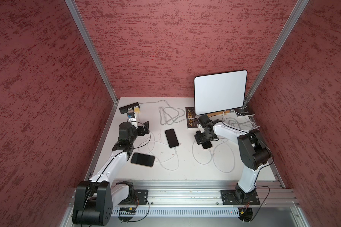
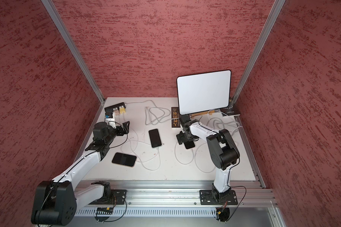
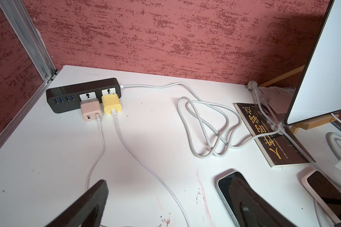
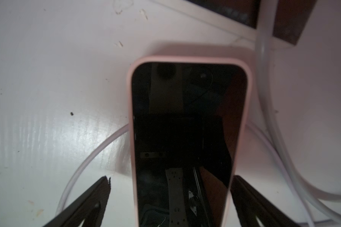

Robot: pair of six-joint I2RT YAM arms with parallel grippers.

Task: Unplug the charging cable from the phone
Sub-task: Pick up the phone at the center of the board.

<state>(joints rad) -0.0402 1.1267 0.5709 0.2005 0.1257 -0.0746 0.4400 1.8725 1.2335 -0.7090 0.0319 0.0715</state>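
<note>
The white bench (image 1: 185, 173) carries everything. Beyond the middle phone (image 1: 171, 138) and to its right, a white panel (image 1: 220, 92) stands propped upright, with a dark book (image 1: 190, 119) flat at its foot. A black power strip (image 1: 129, 107) lies beyond the middle phone, to its left. A sideways phone (image 1: 142, 159) lies nearer the arm bases than the middle phone, also to its left.

The task's pink-cased phone (image 1: 207, 145) lies face up to the right of the middle phone. In both top views the right arm's wrist covers most of it. The right wrist view shows its pink rim, its dark screen (image 4: 185, 127) and a thin charging cable (image 4: 83, 165) passing under it. Its port end is out of frame there, so the plug cannot be judged.

Only the left wrist view shows clearly a yellow charger (image 3: 111, 103) and a pink charger (image 3: 90, 109) seated in the strip.

The right hand (image 4: 171, 177) is spread wide and released, straddling the pink-cased phone. One finger is clear of the case and the other is just beside it; whether that one touches cannot be told.

The left hand (image 3: 169, 182), left of the middle phone, is equally wide and empty.
</note>
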